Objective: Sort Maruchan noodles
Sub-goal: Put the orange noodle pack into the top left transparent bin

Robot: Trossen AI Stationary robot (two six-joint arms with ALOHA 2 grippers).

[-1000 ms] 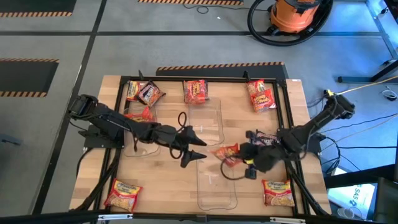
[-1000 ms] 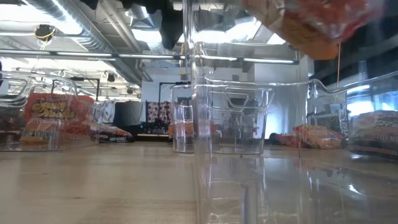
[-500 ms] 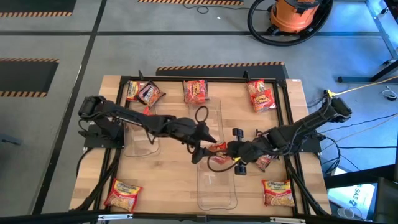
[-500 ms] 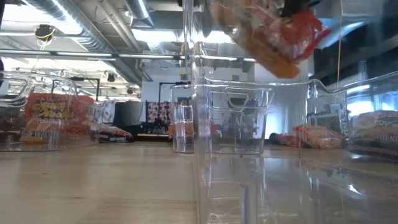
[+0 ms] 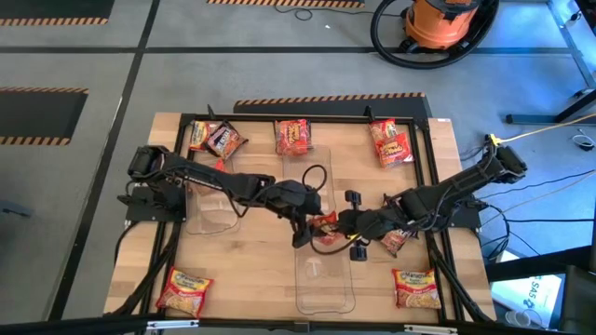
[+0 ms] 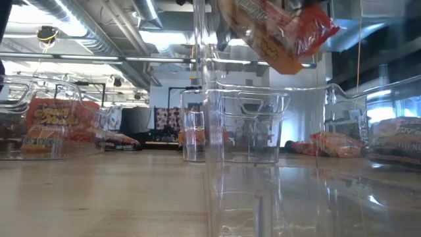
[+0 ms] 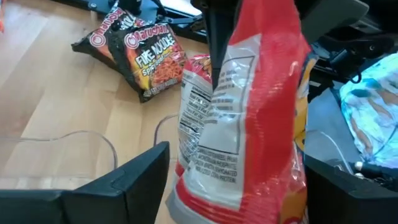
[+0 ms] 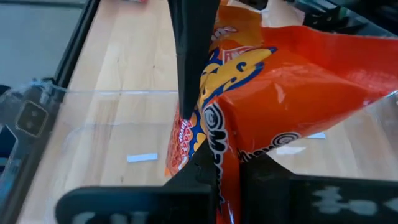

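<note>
An orange-red Maruchan noodle packet [image 5: 323, 221] hangs in the air over the centre clear bin [image 5: 324, 279]. My right gripper [image 5: 341, 225] is shut on it. My left gripper [image 5: 304, 223] has come in from the table's left and is open. Its two fingers [image 7: 134, 177] stand on either side of the packet [image 7: 239, 118]. In the low view the packet [image 6: 279, 29] shows tilted, high above the bin's rim. Other packets lie flat on the table: a dark one [image 5: 223, 140], red ones [image 5: 292, 136] [image 5: 391, 142] and yellow-red ones [image 5: 183, 290] [image 5: 416, 287]. My right gripper pinches the packet's one end [image 8: 225, 158] between its two fingers, slanting down from the table's right. The packet is lifted clear and stands tilted beyond the fingers, its wrapper creased at the hold. My left gripper: one finger [image 8: 188, 62] lies close along the packet's printed face; whether it touches, I cannot tell.
A second clear bin [image 5: 212, 200] on the left holds a red packet [image 5: 212, 170]. Another clear bin [image 5: 312, 172] stands behind the centre one. A dark packet [image 7: 140, 53] lies under my right arm. A black frame [image 5: 428, 167] borders the work area.
My right gripper has carried the packet toward the table's left, out over the centre bin. My left gripper has reached toward the table's right and tipped down, away from level, and its fingers now stand around the packet.
</note>
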